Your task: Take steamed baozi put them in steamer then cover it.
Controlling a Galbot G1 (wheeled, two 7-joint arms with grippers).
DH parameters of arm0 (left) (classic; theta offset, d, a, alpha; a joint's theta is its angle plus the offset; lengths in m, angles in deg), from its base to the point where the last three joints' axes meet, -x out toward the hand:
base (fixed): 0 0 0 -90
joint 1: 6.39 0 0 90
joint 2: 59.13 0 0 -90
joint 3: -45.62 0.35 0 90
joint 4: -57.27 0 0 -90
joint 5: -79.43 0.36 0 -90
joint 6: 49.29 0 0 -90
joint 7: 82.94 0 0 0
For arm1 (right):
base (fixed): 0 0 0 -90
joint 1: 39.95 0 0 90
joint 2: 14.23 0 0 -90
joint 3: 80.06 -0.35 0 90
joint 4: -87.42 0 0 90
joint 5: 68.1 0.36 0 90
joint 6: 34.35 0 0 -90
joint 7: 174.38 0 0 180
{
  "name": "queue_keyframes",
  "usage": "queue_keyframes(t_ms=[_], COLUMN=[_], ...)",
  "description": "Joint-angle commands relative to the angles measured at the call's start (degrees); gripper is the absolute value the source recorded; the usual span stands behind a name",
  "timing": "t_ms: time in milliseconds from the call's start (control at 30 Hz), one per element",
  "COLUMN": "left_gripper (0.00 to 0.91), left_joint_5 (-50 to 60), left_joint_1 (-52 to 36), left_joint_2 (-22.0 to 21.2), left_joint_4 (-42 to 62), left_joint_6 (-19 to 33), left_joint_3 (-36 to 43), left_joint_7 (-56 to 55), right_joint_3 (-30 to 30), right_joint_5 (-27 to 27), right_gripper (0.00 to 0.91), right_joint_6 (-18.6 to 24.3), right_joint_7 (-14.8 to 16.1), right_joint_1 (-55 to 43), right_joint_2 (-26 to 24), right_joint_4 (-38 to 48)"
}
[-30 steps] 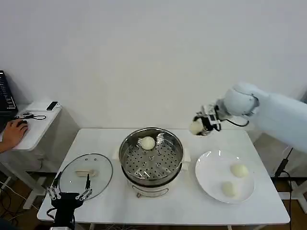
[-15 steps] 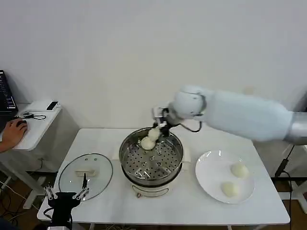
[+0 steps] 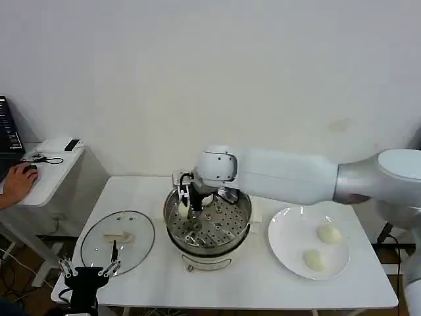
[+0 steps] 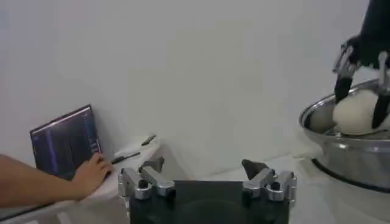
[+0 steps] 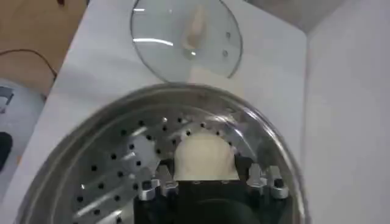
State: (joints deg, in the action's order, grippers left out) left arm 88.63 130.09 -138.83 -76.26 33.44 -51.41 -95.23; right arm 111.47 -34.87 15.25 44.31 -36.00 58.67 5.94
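Note:
The steamer [image 3: 245,217] stands mid-table, a shiny steel pot with a perforated tray [image 5: 116,170]. My right gripper [image 3: 187,204] reaches into its left side, shut on a cream-white baozi [image 3: 183,209] held just above the tray. In the right wrist view that baozi [image 5: 204,155] fills the space between the fingers of the right gripper [image 5: 205,172]. Two more baozi [image 3: 328,233] [image 3: 314,259] lie on the white plate [image 3: 284,243]. The glass cover [image 3: 117,240] lies flat on the table, left of the pot. My left gripper [image 3: 86,268] [image 4: 202,167] hangs open near the front left corner.
A side desk [image 3: 49,168] with a laptop and a person's hand [image 3: 18,181] on a mouse stands far left. My long white right arm [image 3: 289,176] spans the back right of the table above the plate. Bare tabletop [image 3: 217,283] lies in front of the pot.
My right arm swung left across the table with the baozi, from beyond the plate to the pot's back rim, then down into its left side. The left gripper barely shifted.

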Motion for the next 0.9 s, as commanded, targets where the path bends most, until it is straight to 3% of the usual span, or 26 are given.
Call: queue_keyframes(t_ms=[33,167,200,233,433,567,900], left_gripper=[0.907,0.907,0.907,0.907,0.907,0.907,0.907], left_joint_5=[0.1,0.3,0.3,0.3,0.4,0.4,0.4], left_joint_1=[0.0,0.1,0.1,0.1,0.3,0.2,-0.2], left_joint_2=[0.0,-0.1,-0.1,-0.1,-0.2,-0.2,0.3], left_joint_4=[0.0,0.1,0.0,0.0,-0.1,-0.2,-0.6], left_joint_6=[0.2,0.3,0.3,0.3,0.3,0.3,0.1], left_joint_3=[0.1,0.3,0.3,0.3,0.3,0.5,1.1], left_joint_7=[0.0,0.0,0.0,0.0,-0.1,-0.1,0.1], right_joint_3=[0.3,0.1,0.0,0.0,-0.4,-1.1,0.6], right_joint_5=[0.6,0.3,0.3,0.3,-0.4,-0.5,-10.4], right_gripper=[0.665,0.675,0.836,0.907,0.907,0.907,0.907], right_joint_6=[-1.2,-1.2,-1.2,-1.2,-0.9,0.5,7.7], right_joint_7=[-0.9,-0.9,-0.9,-0.9,0.9,3.3,13.2], right_joint_1=[2.1,2.6,2.6,2.6,0.4,-3.3,-13.2], right_joint_2=[2.6,2.8,2.8,2.7,0.5,-3.7,-23.0], right_joint_4=[2.4,2.8,2.7,2.6,0.4,-2.6,-12.0])
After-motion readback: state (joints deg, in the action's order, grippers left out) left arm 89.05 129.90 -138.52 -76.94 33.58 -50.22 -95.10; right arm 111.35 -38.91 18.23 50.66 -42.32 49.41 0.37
